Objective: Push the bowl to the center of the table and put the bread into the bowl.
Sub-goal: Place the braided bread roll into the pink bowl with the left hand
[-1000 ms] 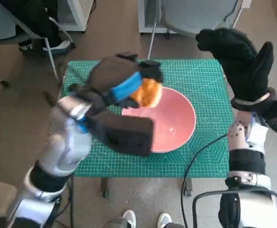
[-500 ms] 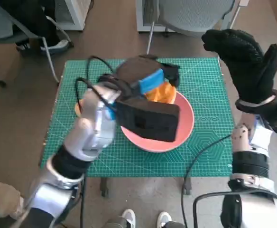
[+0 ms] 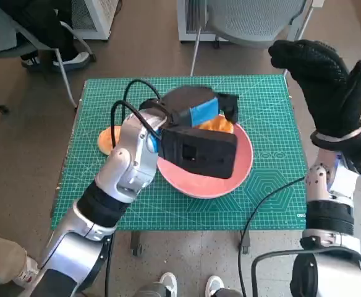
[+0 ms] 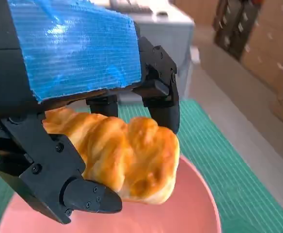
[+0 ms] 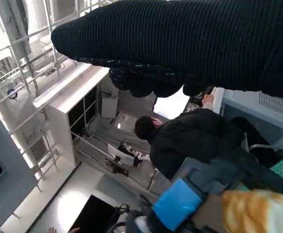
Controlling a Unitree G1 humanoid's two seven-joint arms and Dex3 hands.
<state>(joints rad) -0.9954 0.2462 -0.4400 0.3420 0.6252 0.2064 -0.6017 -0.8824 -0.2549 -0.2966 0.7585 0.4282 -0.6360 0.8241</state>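
Note:
The pink bowl sits near the middle of the green mat. My left hand hovers over the bowl's far rim and grips a golden twisted bread. The left wrist view shows the bread held between the black fingers just above the pink bowl. My right hand is raised off the table's right edge, fingers spread, holding nothing. In the right wrist view the glove spans the top and the blue-taped left hand with the bread shows far off.
An orange flat thing lies on the mat left of my left forearm. Black cables run over the left arm and off the mat's front edge. Chairs and a person's feet stand beyond the table; a person in black sits in the right wrist view.
My left hand has carried the bread rightward and farther over the bowl, and the forearm has swung in behind it. The right hand stays raised, shifted slightly right.

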